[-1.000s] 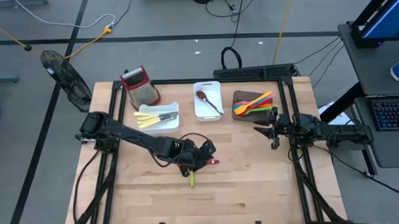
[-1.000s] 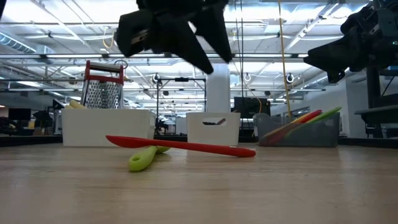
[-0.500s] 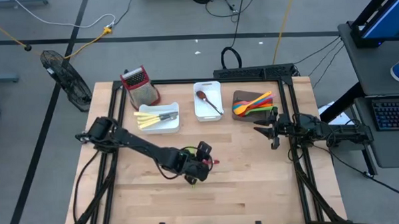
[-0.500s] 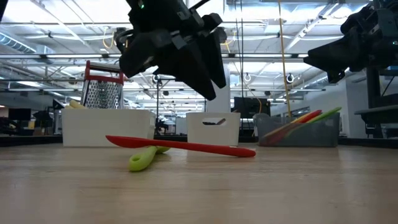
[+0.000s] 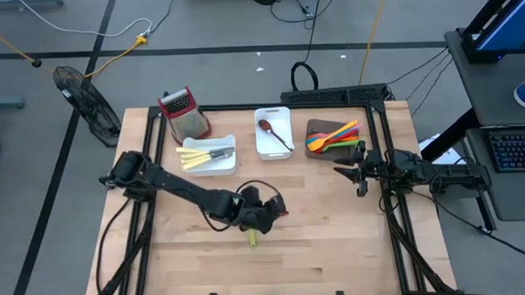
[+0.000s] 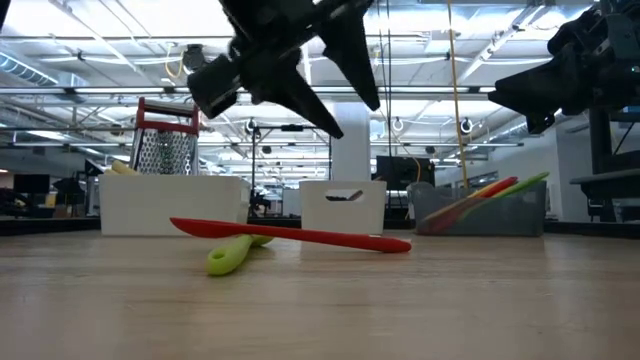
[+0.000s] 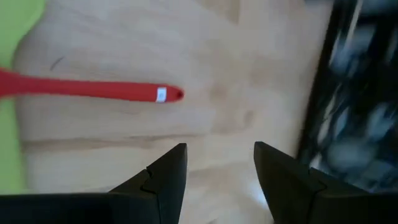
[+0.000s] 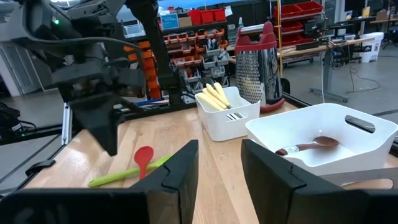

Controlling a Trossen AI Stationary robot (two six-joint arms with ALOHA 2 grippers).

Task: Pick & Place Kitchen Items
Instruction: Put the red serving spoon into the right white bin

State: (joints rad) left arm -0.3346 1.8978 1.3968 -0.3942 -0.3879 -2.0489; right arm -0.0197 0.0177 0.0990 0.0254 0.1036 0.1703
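A red utensil (image 6: 300,236) lies on the table across a green utensil (image 6: 230,254), near the table's middle. Both show in the high view, the red one (image 5: 284,212) and the green one (image 5: 253,240). My left gripper (image 5: 272,208) hovers above them, open and empty, and also shows in the low view (image 6: 350,105). In the left wrist view the red handle's end (image 7: 158,94) lies beyond the open gripper (image 7: 217,158). My right gripper (image 5: 346,169) waits open at the right, near the brown tray (image 5: 319,150). Its wrist view (image 8: 217,155) looks over the table.
At the back stand a white tray (image 5: 230,163) with yellow sticks and a metal tool, a white tray (image 5: 274,151) with a brown spoon, and a brown tray holding several coloured utensils (image 5: 332,134). A red-topped grater (image 5: 184,113) stands at the back left. The near half of the table is bare wood.
My left gripper moved down slightly over the red and green utensils and turned, staying open. The two utensils have not moved.
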